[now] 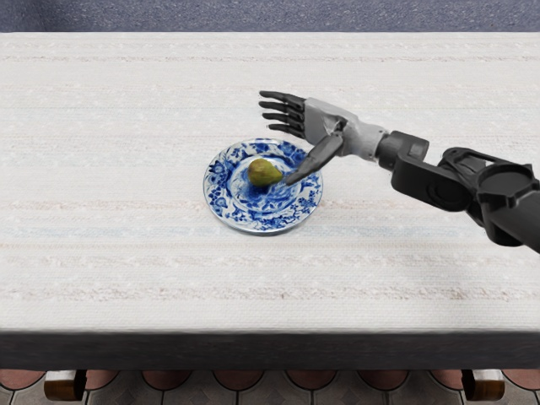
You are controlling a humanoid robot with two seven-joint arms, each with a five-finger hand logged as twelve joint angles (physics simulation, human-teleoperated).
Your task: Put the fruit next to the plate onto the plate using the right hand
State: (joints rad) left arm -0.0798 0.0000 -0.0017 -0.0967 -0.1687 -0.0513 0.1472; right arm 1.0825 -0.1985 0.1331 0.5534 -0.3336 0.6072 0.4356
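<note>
A small green-yellow pear [264, 172] lies on a blue-and-white patterned plate [232, 202], near the plate's middle. My right hand [287, 139] hovers just right of and behind the pear, its arm coming in from the right edge. The fingers [278, 110] are stretched out straight to the left above the plate's far rim. The thumb points down-left toward the pear, its tip close beside it. The hand holds nothing. The left arm does not show.
The plate sits on a wide pale wooden table [126, 278] whose dark front edge runs along the bottom. A tiled floor and the table's brown legs show under that edge.
</note>
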